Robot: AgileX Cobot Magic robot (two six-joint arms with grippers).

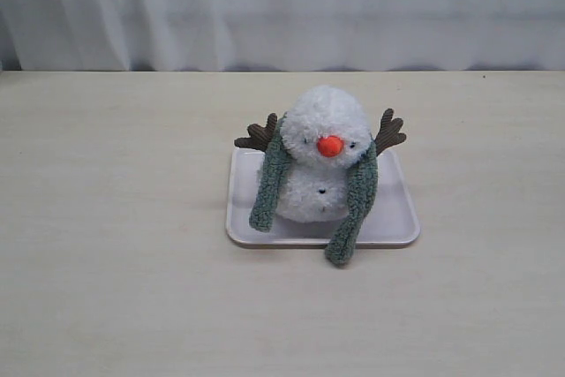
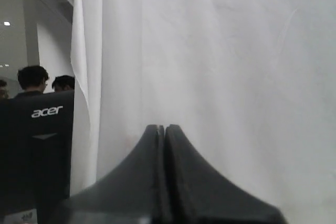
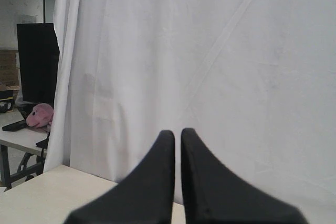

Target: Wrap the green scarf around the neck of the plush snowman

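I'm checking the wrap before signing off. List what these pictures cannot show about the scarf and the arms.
1. The green scarf, back stretch: in the exterior view the plush snowman hides it with its head; crossed or merely draped, cannot tell.
2. The left tool and right tool: outside the exterior view; wrist views face mostly the curtain, so where they sit is unknown.

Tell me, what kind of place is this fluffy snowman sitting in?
Probably a lab or office corner set up for filming: a white curtain hangs behind the pale table, and past its edge the wrist views show an Acer monitor, people and a work desk.
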